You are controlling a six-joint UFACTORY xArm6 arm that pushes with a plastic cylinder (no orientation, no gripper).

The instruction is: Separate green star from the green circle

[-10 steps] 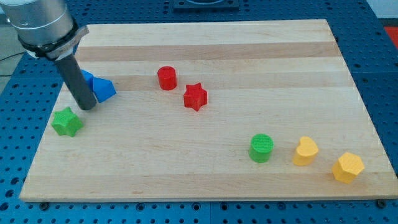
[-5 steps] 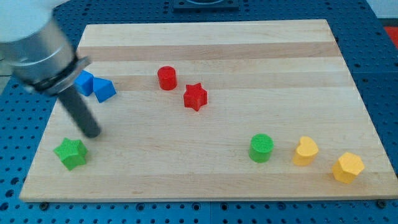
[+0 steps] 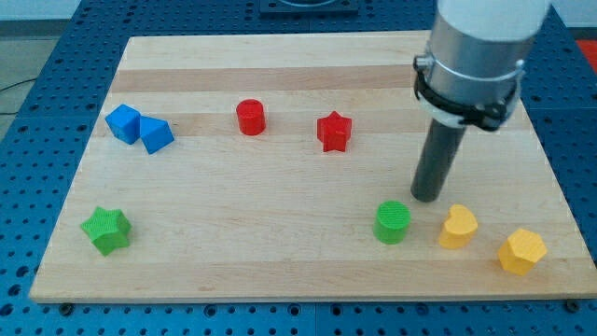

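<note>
Camera view: our tip (image 3: 425,198), a plain rod without jaws, stands just above-right of the green circle block (image 3: 393,222). We note the green star block (image 3: 105,230) far to its left, near the wooden board's (image 3: 280,252) lower-left corner; its pointing direction is unclear.

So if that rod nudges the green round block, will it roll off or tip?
Probably neither. The green circle stands on its flat end, squat, so it should slide rather than roll. It looks solid and stiff. My tip sits just up and right of it; an off-centre push may make it veer.
</note>
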